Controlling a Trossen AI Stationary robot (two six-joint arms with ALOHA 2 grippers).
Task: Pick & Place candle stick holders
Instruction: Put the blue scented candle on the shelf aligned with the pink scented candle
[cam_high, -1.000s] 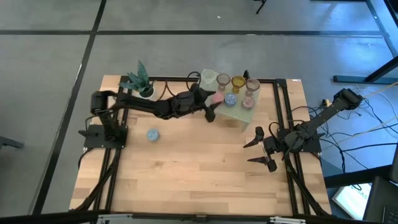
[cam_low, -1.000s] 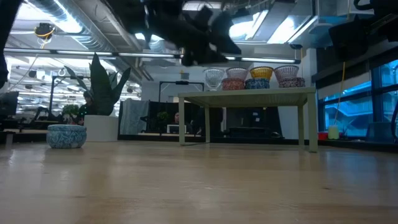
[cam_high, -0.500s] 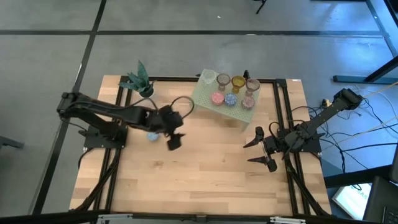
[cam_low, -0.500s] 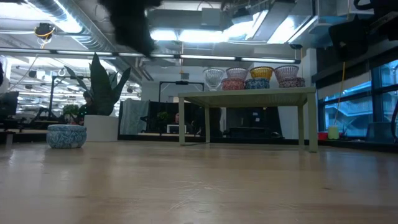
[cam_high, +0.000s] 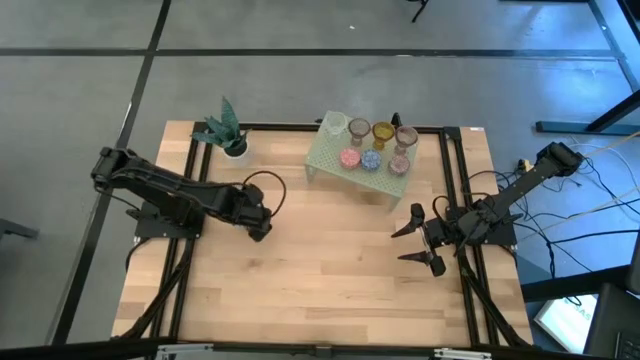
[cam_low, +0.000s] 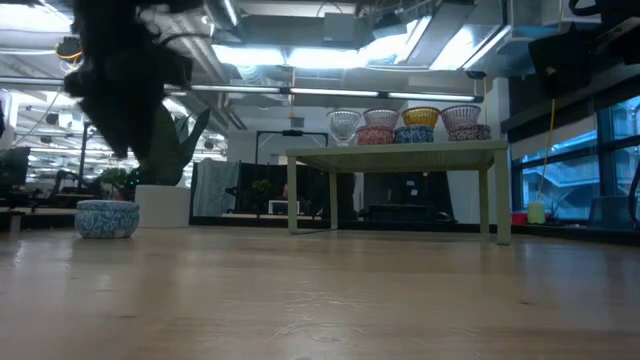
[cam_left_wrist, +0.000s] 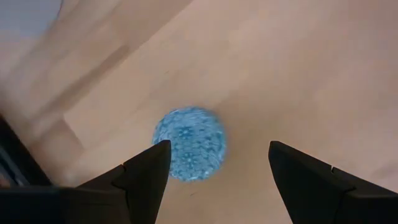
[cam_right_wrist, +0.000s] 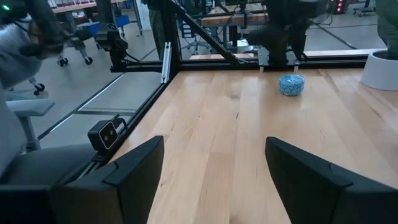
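I see my left gripper (cam_left_wrist: 214, 168) spread wide over the blue cup (cam_left_wrist: 189, 144); my right gripper (cam_high: 418, 246), at three o'clock, hangs released.

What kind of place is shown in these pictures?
Probably a robotics lab inside a large open office. Two robot arms are mounted on a framed wooden table, exposed ducts and strip lights run along the ceiling, and rows of desks and wheeled chairs stand behind it.
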